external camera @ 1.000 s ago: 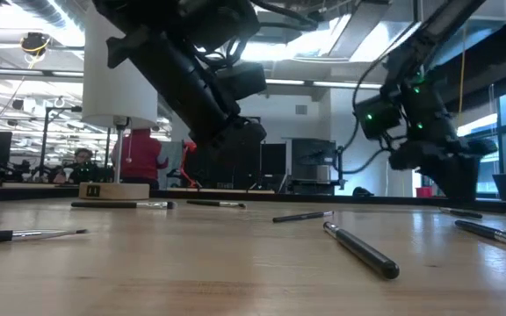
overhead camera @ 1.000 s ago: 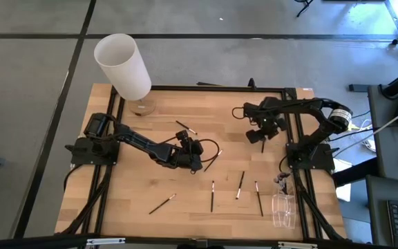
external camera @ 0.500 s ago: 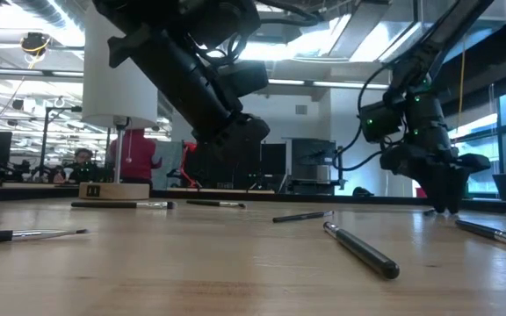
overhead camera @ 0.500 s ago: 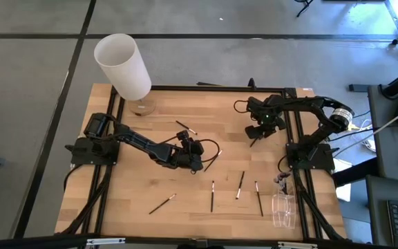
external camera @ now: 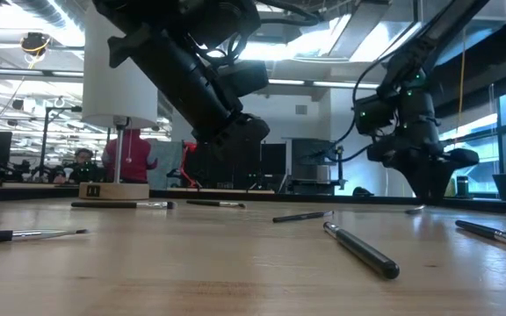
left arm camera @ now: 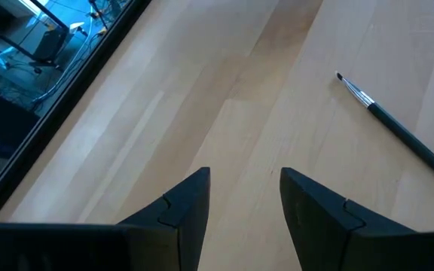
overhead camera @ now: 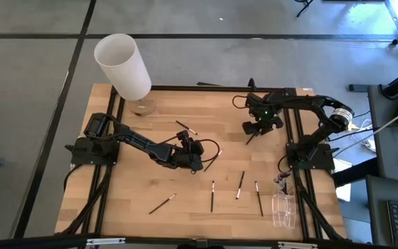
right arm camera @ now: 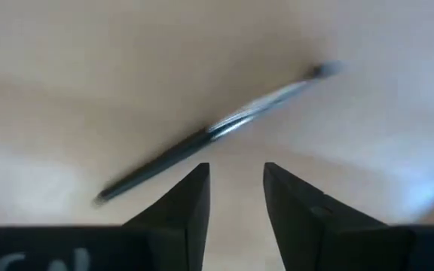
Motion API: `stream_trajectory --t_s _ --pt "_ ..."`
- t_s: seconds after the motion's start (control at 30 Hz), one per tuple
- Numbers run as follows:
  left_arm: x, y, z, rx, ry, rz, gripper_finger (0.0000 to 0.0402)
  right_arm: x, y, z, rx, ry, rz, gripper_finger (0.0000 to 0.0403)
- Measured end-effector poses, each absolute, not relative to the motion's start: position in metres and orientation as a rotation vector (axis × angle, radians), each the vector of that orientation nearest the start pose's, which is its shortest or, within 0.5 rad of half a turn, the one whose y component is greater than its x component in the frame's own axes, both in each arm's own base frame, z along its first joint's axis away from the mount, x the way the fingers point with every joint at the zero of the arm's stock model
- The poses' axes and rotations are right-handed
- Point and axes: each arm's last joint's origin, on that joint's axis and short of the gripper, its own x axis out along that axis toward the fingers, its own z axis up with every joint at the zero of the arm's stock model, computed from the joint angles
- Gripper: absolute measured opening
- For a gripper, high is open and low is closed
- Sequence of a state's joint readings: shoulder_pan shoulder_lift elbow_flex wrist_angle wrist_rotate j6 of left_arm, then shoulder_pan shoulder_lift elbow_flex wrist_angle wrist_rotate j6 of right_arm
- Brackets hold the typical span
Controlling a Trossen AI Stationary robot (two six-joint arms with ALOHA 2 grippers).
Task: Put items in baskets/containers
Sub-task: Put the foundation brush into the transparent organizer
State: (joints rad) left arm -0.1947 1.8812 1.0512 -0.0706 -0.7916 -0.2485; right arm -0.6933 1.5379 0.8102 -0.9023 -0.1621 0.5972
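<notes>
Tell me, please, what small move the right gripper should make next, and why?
Probably lower straight down and close: the right gripper hovers open right over a makeup brush lying flat on the table, which lies just beyond its fingertips and isn't yet between them.

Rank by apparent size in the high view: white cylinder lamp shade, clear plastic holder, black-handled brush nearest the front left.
1. White cylindrical lamp shade, but it rises toward the camera, so it is inflated.
2. Clear plastic rectangular holder.
3. Thin black-handled brush.
</notes>
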Motion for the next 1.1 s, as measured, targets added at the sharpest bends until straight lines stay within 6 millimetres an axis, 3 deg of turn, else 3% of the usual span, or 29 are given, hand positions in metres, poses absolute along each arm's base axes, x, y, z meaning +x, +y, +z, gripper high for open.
stream_trajectory --t_s 0.1,0.23,0.63,0.87,1.1 --pt "0.362 -0.05 0.146 0.204 0.725 0.646 0.0157 0.177 -0.146 0.153 1.072 1.364 -1.014 0.0125" --pt "0.362 -0.05 0.146 0.204 0.725 0.647 0.0157 0.177 -0.148 0.153 1.063 1.333 -1.076 0.0125" --pt "0.362 -0.05 0.146 0.204 0.725 0.647 0.0157 0.185 -0.154 0.152 1.084 1.207 -1.064 0.0125" --pt "0.362 -0.05 0.146 0.204 0.725 0.647 0.0157 0.18 -0.146 0.138 1.14 1.197 -1.035 0.0125" --pt "0.362 -0.05 0.146 0.204 0.724 0.647 0.0157 0.184 -0.132 0.133 1.066 1.255 -1.004 0.0116"
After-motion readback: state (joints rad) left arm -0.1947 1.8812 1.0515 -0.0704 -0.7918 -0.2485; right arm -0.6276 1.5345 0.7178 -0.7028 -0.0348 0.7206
